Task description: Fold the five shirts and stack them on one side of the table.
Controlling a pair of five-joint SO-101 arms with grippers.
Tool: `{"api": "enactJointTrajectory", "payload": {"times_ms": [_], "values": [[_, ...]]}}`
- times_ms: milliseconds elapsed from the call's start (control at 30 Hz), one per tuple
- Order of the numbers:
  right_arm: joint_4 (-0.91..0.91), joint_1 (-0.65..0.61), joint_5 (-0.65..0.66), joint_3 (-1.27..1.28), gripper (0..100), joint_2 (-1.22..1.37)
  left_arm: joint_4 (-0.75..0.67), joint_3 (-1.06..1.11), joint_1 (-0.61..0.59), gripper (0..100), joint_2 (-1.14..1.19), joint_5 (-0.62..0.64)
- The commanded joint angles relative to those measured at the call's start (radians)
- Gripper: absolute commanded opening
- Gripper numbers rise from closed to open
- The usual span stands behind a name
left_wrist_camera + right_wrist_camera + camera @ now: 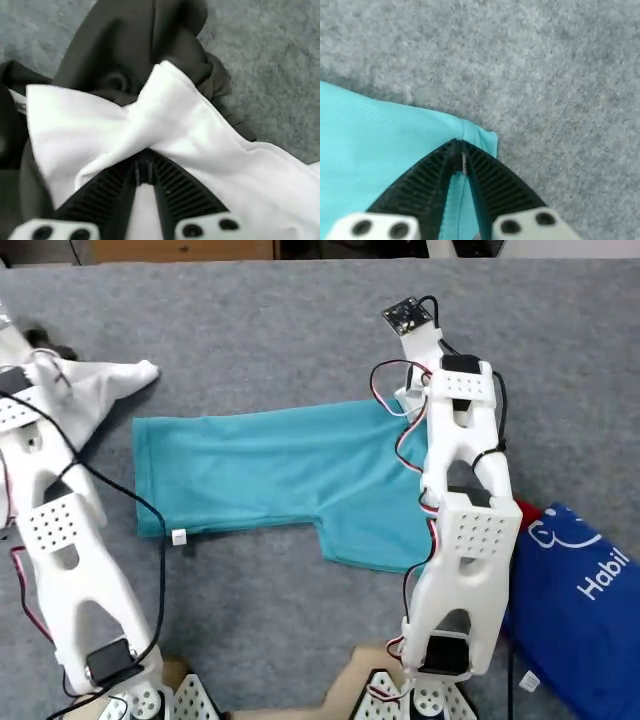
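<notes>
A teal shirt (280,475) lies partly folded in the middle of the grey table (250,310), a sleeve pointing toward the near edge. My right gripper (461,155) is shut on the teal shirt (380,145) at a far right corner of its fabric. At the far left edge lies a crumpled white shirt (100,385). My left gripper (142,167) is shut on a fold of the white shirt (165,125), which rests over a dark shirt (125,50).
A blue shirt (580,610) lies bunched at the right edge beside the right arm, with a bit of red cloth (527,512) showing at its top. Bare grey felt spreads across the far side and in front of the teal shirt.
</notes>
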Motion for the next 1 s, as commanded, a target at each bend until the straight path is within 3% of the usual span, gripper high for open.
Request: {"api": "enactJointTrajectory", "payload": {"times_ms": [0,167,300,600,700,833,967], "values": [[-0.009,0.015,0.000,-0.048,0.5,-0.007,0.023,-0.081,-0.031,2,-0.010,-0.009],[0.000,0.021,-0.009,-0.054,0.5,-0.013,0.160,-0.259,0.097,3,-0.012,-0.009],[0.138,0.013,-0.075,-0.139,0.5,-0.082,0.178,-0.258,0.213,9,-0.081,-0.009],[0.210,0.015,-0.092,-0.170,0.5,-0.119,0.453,-0.249,0.298,9,-0.329,0.044],[0.255,0.012,-0.112,-0.213,0.5,-0.113,0.574,-0.130,0.336,9,-0.282,0.006],[0.259,0.018,-0.112,-0.225,0.5,-0.113,0.578,0.126,0.339,2,-0.271,0.006],[0.255,0.018,-0.110,-0.223,0.5,-0.113,0.578,0.436,0.368,2,-0.355,0.003]]}}
